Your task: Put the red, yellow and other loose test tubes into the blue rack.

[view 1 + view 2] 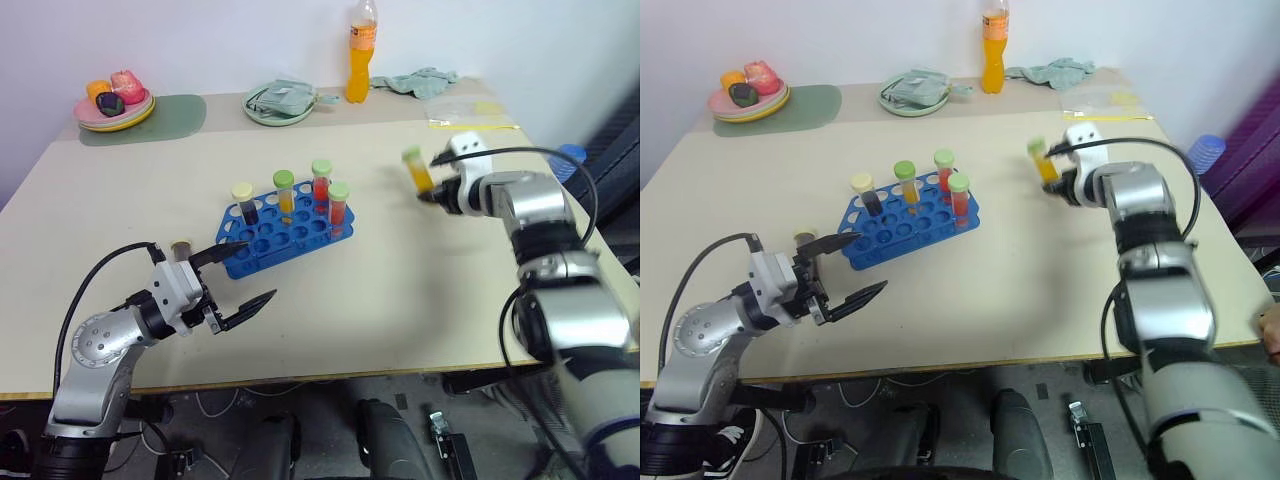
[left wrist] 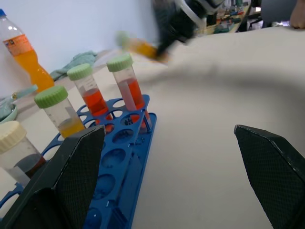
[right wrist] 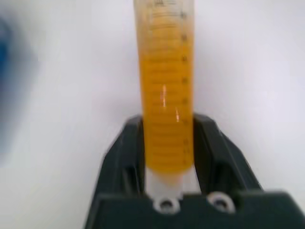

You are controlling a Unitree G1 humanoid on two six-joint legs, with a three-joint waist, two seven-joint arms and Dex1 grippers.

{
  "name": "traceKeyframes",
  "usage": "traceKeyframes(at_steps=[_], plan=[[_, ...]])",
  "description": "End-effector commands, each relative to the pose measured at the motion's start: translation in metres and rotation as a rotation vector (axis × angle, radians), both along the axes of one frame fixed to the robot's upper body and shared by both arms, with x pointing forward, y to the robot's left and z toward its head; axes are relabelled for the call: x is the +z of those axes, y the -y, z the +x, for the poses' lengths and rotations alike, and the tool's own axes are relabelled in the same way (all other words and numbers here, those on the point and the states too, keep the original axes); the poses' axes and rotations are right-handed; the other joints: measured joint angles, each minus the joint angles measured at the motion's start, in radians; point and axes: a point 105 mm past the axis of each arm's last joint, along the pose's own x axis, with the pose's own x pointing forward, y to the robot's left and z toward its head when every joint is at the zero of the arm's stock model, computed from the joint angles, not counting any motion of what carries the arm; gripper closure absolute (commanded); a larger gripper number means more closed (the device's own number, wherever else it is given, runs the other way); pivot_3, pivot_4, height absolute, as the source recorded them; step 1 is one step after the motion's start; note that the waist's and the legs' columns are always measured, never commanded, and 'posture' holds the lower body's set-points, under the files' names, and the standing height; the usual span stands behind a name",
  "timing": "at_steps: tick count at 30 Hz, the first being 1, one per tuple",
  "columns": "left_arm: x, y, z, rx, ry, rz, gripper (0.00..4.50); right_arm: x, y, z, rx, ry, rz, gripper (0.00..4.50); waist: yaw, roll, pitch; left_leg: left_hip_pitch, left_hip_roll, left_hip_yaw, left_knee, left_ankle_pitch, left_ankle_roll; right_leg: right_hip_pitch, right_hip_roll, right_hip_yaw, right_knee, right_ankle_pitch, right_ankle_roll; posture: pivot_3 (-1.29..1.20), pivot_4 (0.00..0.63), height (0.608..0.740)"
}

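1. My right gripper [image 1: 432, 186] is clamped on a yellow test tube [image 1: 417, 170] with a green cap, holding it above the table [image 1: 420, 290], at about two o'clock from the blue rack [image 1: 285, 232] and well apart from it.
2. My left gripper [image 1: 240, 282] has its fingers spread wide and holds nothing; it hovers at about seven o'clock from the rack, near its closest end.
3. I see four capped tubes standing upright in the rack.
4. Another tube [image 1: 181, 248] lies just beside the rack's near left end.

loose tube [image 1: 181, 246] half hidden behind left claw [image 1: 236, 281], yellow tube [image 2: 138, 46] blurred, top cut off
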Motion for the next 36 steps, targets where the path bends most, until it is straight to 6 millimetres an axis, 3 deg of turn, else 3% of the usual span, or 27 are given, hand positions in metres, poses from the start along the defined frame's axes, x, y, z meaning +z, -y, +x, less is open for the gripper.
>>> traceKeyframes(at_steps=[1,3,7,9,11,13,16,24,32,36], plan=[[0.010,-0.004,-0.002,-0.007,0.034,0.023,0.00,0.053,-0.010,-0.041,0.023,0.369,0.245,3.64,0.006,-0.001,0.000,0.000,0.000,0.000,0.000,0.000,0.000,0.000,0.000,0.000,0.000,0.000,0.000,0.00,0.150,0.740],[0.012,-0.006,0.001,-0.010,0.033,0.025,0.00,0.051,-0.027,-0.067,0.011,0.503,0.263,3.64,0.008,0.000,-0.001,0.000,0.000,-0.002,0.000,0.000,0.000,0.001,0.000,-0.001,0.000,0.000,0.000,0.00,0.150,0.740],[0.016,-0.010,0.007,-0.021,0.033,0.024,0.00,0.035,-0.073,-0.092,0.063,0.555,0.288,3.64,0.000,0.000,0.000,0.001,0.000,-0.001,0.001,0.001,-0.001,0.001,0.000,0.000,0.001,0.001,0.000,0.00,0.150,0.740],[0.018,-0.012,0.013,-0.022,0.033,0.026,0.00,0.026,-0.107,-0.109,0.164,0.613,0.218,3.64,-0.003,0.000,0.000,0.003,0.000,0.000,0.001,0.001,-0.002,0.001,0.001,0.001,0.002,0.002,0.000,0.00,0.150,0.740],[0.020,-0.013,0.016,-0.029,0.036,0.029,0.00,0.016,-0.122,-0.115,0.195,0.604,0.242,3.64,-0.005,0.000,-0.001,0.006,0.000,-0.001,0.000,0.001,-0.002,0.003,0.002,0.000,0.002,0.002,-0.001,0.00,0.150,0.740],[0.019,-0.014,0.018,-0.034,0.023,0.033,0.00,0.003,-0.139,-0.121,0.261,0.663,0.128,3.64,-0.005,0.000,-0.001,0.008,0.001,0.000,-0.001,0.001,-0.002,0.004,0.002,0.001,0.002,0.002,-0.001,0.00,0.150,0.740],[0.014,-0.019,0.020,-0.017,-0.007,0.040,0.00,-0.018,-0.147,-0.113,0.277,0.636,0.109,3.64,-0.004,0.000,-0.001,0.010,0.000,0.000,-0.001,0.001,-0.002,0.007,0.002,0.001,0.001,0.002,-0.001,0.00,0.150,0.740],[0.000,-0.041,0.012,0.081,-0.049,0.078,0.00,-0.046,-0.186,-0.099,0.348,0.588,0.081,3.64,-0.008,0.000,-0.001,0.011,0.002,0.000,-0.002,0.001,-0.002,0.007,0.003,0.001,0.001,0.002,-0.001,0.00,0.150,0.740],[-0.001,-0.042,0.003,0.107,-0.050,0.077,0.00,-0.076,-0.205,-0.088,0.367,0.510,0.009,3.64,-0.003,0.000,-0.001,0.011,0.003,0.000,-0.002,0.001,-0.002,0.008,0.005,0.002,0.000,0.002,-0.001,0.00,0.150,0.740],[0.001,-0.039,0.002,0.109,-0.046,0.079,0.00,-0.088,-0.204,-0.081,0.341,0.467,-0.008,3.64,-0.005,0.000,-0.001,0.011,0.003,0.000,-0.002,0.001,-0.003,0.008,0.005,0.002,0.001,0.002,-0.001,0.00,0.150,0.740]])
